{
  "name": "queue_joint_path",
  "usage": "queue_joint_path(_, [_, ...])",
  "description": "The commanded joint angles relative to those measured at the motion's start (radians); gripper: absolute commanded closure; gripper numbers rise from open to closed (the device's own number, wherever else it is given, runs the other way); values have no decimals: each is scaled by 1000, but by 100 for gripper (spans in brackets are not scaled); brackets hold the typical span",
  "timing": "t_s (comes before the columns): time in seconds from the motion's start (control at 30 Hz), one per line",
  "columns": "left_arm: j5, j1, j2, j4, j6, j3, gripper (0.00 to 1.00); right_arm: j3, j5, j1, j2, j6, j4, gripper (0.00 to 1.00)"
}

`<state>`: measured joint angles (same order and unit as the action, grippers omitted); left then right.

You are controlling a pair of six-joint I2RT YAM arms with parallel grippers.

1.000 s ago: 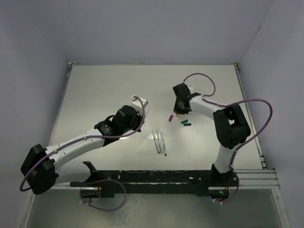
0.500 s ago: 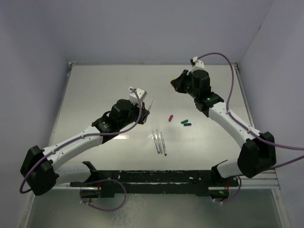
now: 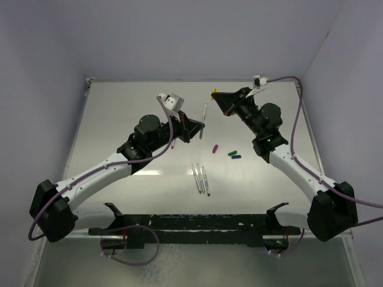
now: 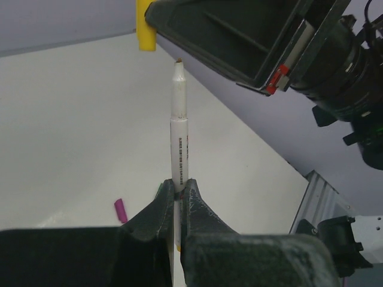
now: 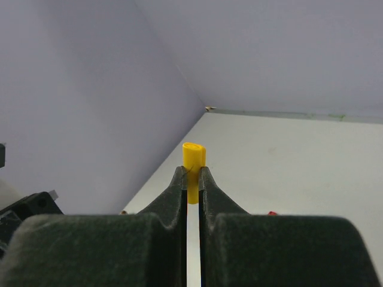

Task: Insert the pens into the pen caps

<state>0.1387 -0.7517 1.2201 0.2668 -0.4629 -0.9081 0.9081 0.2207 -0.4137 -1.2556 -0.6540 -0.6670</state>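
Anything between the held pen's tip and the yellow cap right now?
Nothing: left wrist view shows only open air between the pen tip and the yellow cap.

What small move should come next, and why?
Probably shift the pen tip sideways until it lines up with the yellow cap. The left fingers grip the pen and the right fingers grip the cap, but the tip sits beside the cap, not inside.

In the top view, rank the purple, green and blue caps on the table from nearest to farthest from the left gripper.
1. Purple cap, just below-right of the left gripper in the picture.
2. Green cap, farther right.
3. Blue cap, beside the green one, farthest right.
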Motion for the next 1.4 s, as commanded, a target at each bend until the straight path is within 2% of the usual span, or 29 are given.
queue_joint_path(0.0, [83, 7, 25, 157, -62, -63, 100, -26, 79, 1, 22, -70, -253, 100])
queue_joint_path(0.23, [92, 7, 38, 192, -101, -48, 100, -79, 88, 1, 47, -138, -351, 100])
queue_joint_path(0.6, [85, 7, 47, 181, -108, -47, 100, -97, 90, 1, 82, -159, -353, 100])
queue_joint_path(1.37, [71, 10, 40, 154, -90, -52, 100, -74, 141, 1, 52, -168, -331, 100])
